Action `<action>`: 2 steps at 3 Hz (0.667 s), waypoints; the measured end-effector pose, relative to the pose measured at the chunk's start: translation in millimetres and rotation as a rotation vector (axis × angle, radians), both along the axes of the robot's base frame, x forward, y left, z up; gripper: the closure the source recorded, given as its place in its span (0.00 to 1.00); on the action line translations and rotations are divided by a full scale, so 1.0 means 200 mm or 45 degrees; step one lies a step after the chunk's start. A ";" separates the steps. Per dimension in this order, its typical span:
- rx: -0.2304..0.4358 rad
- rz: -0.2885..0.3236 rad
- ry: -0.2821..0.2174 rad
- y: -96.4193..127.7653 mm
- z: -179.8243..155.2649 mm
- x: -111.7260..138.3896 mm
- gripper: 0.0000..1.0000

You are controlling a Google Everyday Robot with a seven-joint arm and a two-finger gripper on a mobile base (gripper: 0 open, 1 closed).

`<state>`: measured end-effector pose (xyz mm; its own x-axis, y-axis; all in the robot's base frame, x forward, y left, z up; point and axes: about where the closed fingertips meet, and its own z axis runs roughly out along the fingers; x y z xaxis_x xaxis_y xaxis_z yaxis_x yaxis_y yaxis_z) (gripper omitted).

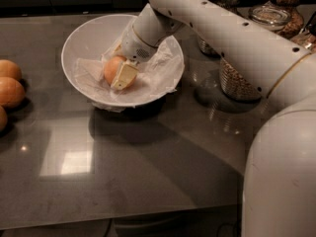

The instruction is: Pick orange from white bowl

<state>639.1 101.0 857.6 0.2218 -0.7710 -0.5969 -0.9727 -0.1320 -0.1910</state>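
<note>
Gripper (119, 76) sits low inside white bowl (79, 38), top center, crumpled paper liner (159, 73) crowding it. Arm (222, 28) blocks bowl's right side; glass jars (238, 80) stand upper right. Round fruits (10, 90) line left edge. Bench (123, 172) open lower middle.

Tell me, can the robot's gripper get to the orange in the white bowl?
Probably yes: the gripper is down inside the white bowl, right against the orange, with nothing between them.

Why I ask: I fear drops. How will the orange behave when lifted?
Round and smooth, the orange would likely roll or slip if held off-centre. It looks firm, so probably won't crush. The gripper is in the white bowl, against the orange; the crumpled paper may shift.
</note>
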 end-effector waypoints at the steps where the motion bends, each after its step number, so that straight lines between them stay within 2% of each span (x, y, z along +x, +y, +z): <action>1: 0.000 0.000 0.000 0.00 0.00 0.00 0.85; 2: 0.001 0.000 0.000 0.00 0.00 0.00 1.00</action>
